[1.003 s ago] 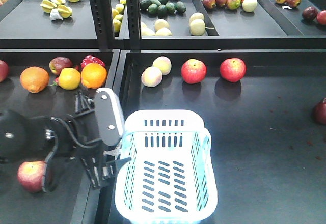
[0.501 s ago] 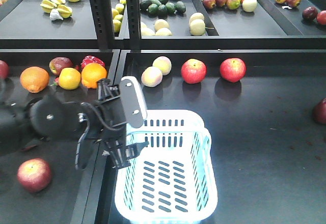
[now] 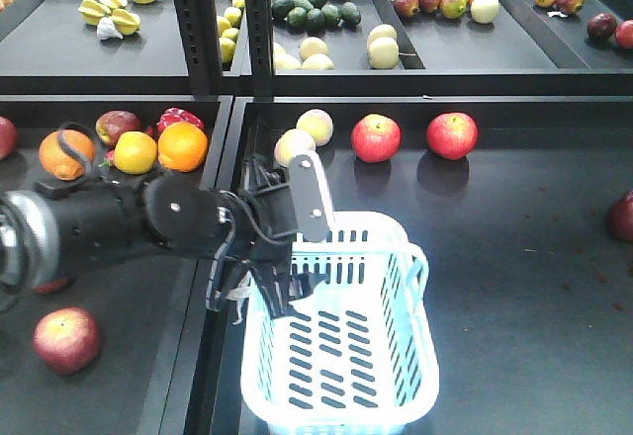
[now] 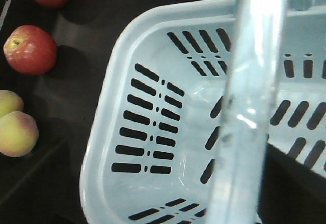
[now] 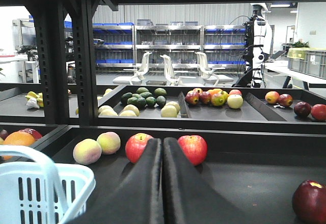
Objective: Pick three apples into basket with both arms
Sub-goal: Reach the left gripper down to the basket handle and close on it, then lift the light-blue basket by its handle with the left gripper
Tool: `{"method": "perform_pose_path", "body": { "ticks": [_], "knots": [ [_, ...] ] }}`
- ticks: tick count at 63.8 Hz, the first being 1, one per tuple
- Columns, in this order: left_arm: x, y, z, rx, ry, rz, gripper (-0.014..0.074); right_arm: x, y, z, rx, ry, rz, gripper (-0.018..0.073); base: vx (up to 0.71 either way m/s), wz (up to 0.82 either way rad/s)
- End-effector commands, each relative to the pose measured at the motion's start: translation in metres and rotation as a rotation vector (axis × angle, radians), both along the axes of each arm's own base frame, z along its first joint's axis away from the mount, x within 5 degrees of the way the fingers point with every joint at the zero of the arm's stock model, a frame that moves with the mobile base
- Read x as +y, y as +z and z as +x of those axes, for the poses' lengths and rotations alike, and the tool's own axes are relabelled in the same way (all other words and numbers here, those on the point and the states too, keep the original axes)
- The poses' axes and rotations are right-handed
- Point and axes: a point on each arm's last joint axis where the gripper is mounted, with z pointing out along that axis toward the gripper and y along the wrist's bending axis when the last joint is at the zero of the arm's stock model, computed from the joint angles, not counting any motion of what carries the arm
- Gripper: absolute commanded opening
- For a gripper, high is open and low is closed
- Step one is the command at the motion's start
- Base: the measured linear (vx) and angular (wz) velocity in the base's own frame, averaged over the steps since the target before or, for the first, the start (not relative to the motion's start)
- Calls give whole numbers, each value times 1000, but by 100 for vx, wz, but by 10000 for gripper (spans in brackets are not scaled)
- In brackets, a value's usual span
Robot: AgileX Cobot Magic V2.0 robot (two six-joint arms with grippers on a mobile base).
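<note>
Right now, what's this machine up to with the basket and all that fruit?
A two-armed robot is meant to put apples in the basket, which is empty. The left arm reaches over the basket's far-left corner, with the left gripper down by the rim; whether it grips anything is unclear. The right gripper is shut on nothing and points at two red apples at the back of the shelf.

No legible txt or labels.
</note>
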Motion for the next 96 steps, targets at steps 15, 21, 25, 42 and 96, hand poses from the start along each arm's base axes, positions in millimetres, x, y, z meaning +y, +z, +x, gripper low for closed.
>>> {"method": "perform_pose_path", "body": {
  "ticks": [15,21,25,42,96],
  "knots": [
    [-5,22,2,-74,28,-62,369,0,2,-1,-66,3,-6,-9,0,0],
    [-5,22,2,-74,28,-62,249,0,2,-1,-66,3,-6,-9,0,0],
    [-5,23,2,-75,27,-63,179,0,2,-1,-66,3,-6,-9,0,0],
    [-3,33,-1,-88,24,-78,-8,0,2,-1,-66,3,-6,-9,0,0],
    [78,167,-53,-312,92,-267,-8,0,2,-1,-66,3,-6,-9,0,0]
  ]
}}
